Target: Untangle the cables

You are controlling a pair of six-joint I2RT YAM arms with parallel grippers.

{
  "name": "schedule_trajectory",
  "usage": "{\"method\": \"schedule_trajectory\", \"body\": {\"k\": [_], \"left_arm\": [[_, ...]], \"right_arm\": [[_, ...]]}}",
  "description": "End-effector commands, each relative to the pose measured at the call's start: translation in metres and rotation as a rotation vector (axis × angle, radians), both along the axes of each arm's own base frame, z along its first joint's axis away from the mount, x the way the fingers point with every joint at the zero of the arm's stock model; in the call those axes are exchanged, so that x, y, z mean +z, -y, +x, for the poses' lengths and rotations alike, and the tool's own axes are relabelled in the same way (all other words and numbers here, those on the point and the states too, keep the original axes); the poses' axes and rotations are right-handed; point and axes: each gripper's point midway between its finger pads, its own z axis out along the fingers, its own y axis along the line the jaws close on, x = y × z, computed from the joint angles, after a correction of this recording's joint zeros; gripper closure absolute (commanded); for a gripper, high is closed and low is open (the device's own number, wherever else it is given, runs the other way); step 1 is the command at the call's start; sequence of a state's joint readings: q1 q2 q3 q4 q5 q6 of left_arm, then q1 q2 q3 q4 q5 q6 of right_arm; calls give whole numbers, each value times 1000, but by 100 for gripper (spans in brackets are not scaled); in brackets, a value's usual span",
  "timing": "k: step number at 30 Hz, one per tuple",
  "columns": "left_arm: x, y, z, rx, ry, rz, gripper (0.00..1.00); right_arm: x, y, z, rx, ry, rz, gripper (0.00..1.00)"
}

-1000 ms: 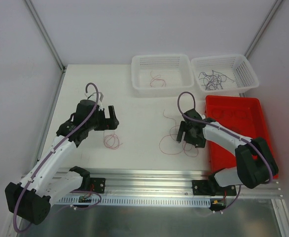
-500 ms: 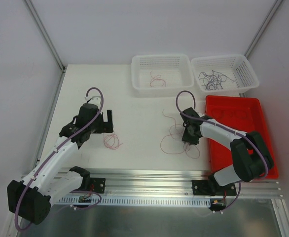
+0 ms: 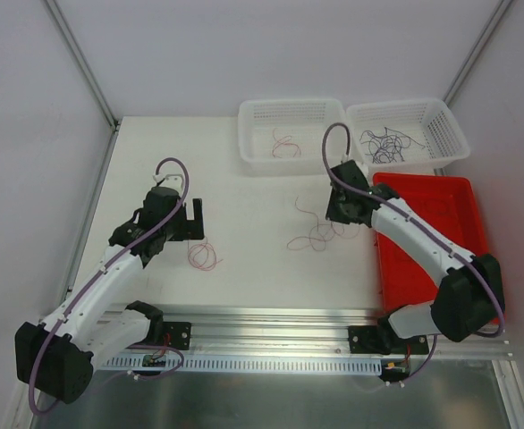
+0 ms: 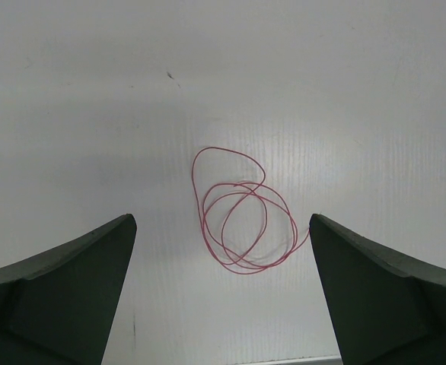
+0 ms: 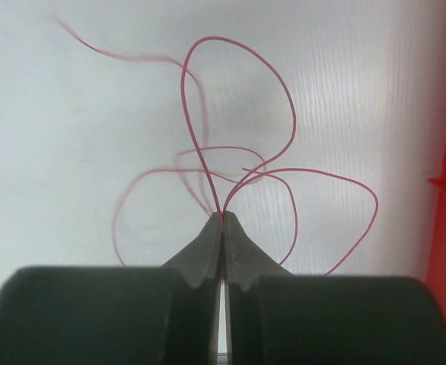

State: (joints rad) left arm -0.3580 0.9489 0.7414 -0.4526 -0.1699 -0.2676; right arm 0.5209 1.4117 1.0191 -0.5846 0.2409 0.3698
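Clenched tight: right gripper (image 5: pixel 221 225), pinching strands of the red cable tangle (image 5: pixel 242 173) at its near edge. Loops fan away from the fingertips, up-frame in the wrist view. Soft shadows under some, so probably partly off the table (image 3: pixel 244 192).

From above, tangle (image 3: pixel 318 234) lies left of that gripper (image 3: pixel 344 207) and toward the arm bases, just left of the red tray (image 3: pixel 441 201). Long axis roughly left-right. Judgement: next pull wants to go away from the loops, toward tray or baskets, to draw one strand free. Snag risk where strands cross.

Released: left gripper (image 3: pixel 194 221), jaws wide, gripping nothing. Separate red coil (image 4: pixel 242 224) (image 3: pixel 204 257) flat on the table, ahead and centred between the jaws; from above, just on the base side of the gripper. Well apart from the tangle. Right arm nearer the tangle, left arm nearer the coil.

Right wrist view only: more than one strand entering the pinch. Cannot tell that from above.

Top view only: one red cable (image 3: pixel 284 145) in the left white basket (image 3: pixel 293 164), dark cables (image 3: pixel 383 143) in the right white basket (image 3: pixel 396 105).
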Motion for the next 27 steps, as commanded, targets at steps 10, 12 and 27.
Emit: {"method": "schedule_trajectory", "body": {"k": [10,12,27], "left_arm": [[-1,-9,5,22,8,26,1],[-1,-9,5,22,6,26,1],[-12,-7,6,19,-36,34,1]], "right_arm": [[317,-42,83,299,712,118,99],[320,-53,102,346,727,111,99],[246,-83,267,441,768,95,84]]}}
